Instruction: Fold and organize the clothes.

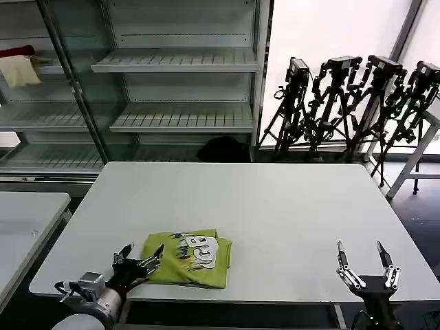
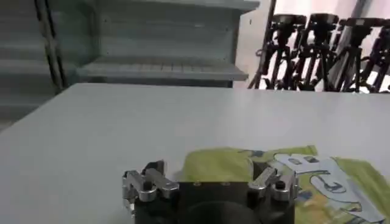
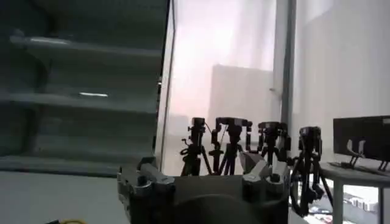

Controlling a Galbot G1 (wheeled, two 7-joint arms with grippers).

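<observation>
Shirt: the lime-green T-shirt (image 1: 187,258) lies folded into a compact rectangle near the table's (image 1: 275,199) front edge, left of centre, white-and-grey print facing up.
Left gripper: the left gripper (image 1: 139,260) sits just at the shirt's left edge, fingers spread wide and holding nothing; I'd judge it is placed there to tidy or slide the bundle.
Right gripper: the right gripper (image 1: 365,263) hangs at the near right edge, well apart from the shirt, fingers wide and empty, seemingly waiting.
Left wrist view: shows the print close up, with one finger over the cloth.
Right wrist view: looks outward at tripods (image 3: 244,149) and shelving (image 3: 79,103).
Progress: folding looks largely done.
</observation>
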